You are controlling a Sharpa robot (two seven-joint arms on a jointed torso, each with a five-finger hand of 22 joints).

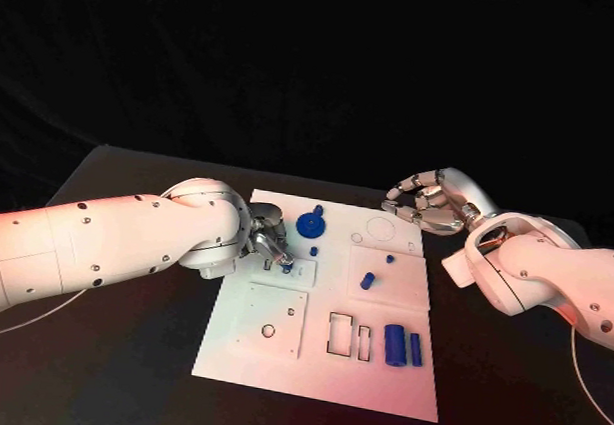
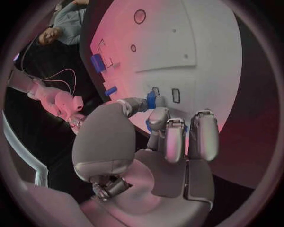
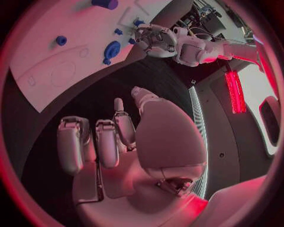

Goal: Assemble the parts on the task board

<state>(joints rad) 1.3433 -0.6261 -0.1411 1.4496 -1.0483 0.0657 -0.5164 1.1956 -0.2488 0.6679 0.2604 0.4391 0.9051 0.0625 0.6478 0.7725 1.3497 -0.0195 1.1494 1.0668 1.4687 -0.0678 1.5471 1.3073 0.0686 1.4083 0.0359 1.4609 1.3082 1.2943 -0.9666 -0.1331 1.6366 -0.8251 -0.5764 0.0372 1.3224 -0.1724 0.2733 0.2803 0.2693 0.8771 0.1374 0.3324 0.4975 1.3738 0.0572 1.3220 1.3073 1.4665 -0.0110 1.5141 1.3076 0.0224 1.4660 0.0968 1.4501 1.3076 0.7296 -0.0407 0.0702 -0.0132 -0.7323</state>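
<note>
Task board (image 1: 380, 380): flat white plate mid-desk, cut with rectangular and round slots. Left robot hand (image 1: 268, 237) pinching small blue part (image 2: 151, 99) over a rectangular slot. Right robot hand (image 1: 426, 201) off board's far corner, curled, holding nothing.

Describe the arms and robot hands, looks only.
Both arms are smooth white shells dotted with small dark screw holes. The left robot hand and right robot hand are silver metal, with rounded pale finger pads and a domed casing at the thumb base. A thin pale cable trails beneath each arm.
</note>
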